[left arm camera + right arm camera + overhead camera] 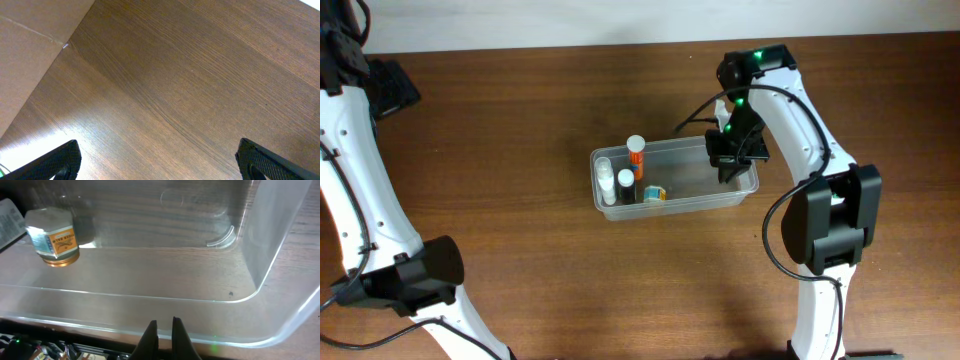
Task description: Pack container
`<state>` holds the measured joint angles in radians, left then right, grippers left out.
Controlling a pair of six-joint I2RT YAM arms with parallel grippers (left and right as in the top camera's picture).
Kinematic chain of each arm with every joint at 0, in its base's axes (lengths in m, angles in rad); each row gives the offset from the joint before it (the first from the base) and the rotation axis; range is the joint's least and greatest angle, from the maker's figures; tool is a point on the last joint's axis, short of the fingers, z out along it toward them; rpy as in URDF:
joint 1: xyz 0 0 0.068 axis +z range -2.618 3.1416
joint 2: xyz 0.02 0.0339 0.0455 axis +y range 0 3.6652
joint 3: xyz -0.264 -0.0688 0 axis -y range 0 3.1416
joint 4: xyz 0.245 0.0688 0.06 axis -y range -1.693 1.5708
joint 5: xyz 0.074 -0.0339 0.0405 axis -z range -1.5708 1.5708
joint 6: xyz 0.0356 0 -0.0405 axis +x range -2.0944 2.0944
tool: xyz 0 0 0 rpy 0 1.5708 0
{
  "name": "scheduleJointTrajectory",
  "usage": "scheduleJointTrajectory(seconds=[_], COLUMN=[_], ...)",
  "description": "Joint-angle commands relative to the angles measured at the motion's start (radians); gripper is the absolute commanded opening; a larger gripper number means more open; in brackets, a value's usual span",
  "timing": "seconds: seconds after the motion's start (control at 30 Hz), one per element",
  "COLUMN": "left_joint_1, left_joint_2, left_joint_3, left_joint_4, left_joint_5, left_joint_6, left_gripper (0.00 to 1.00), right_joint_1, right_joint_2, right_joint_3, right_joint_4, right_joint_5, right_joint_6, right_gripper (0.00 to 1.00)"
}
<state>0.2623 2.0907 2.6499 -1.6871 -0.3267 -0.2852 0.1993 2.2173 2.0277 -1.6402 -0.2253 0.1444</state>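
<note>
Far left of the container [675, 178], the left gripper [160, 162] hangs over bare wooden table [520, 90] with its fingers spread wide apart. At the tub's left end stand a white bottle [606, 177], an orange bottle [636, 155], a white-capped bottle [626, 186] and a small jar [52, 242]. Over its right end, the right gripper [164, 332] has its fingers slightly apart, holding nothing.
</note>
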Motion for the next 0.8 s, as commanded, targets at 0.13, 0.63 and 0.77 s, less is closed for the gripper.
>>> scheduleJointTrajectory(seconds=[0.13, 0.63, 0.77], left_joint_1=[0.003, 0.003, 0.003], left_joint_2=[0.005, 0.005, 0.005], left_joint_3=[0.003, 0.003, 0.003], left_joint_4=[0.0, 0.0, 0.0], left_joint_5=[-0.01, -0.01, -0.01], left_joint_6=[-0.01, -0.01, -0.01], left_gripper=[1.0, 1.0, 1.0], right_joint_1=[0.013, 0.017, 0.018], right_joint_2=[-0.004, -0.004, -0.004], right_joint_3=[-0.027, -0.027, -0.027], right_joint_4=[0.012, 0.012, -0.004], right_joint_5=[0.014, 0.021, 0.021], right_joint_6=[-0.014, -0.014, -0.014], right_gripper=[0.04, 0.04, 0.04])
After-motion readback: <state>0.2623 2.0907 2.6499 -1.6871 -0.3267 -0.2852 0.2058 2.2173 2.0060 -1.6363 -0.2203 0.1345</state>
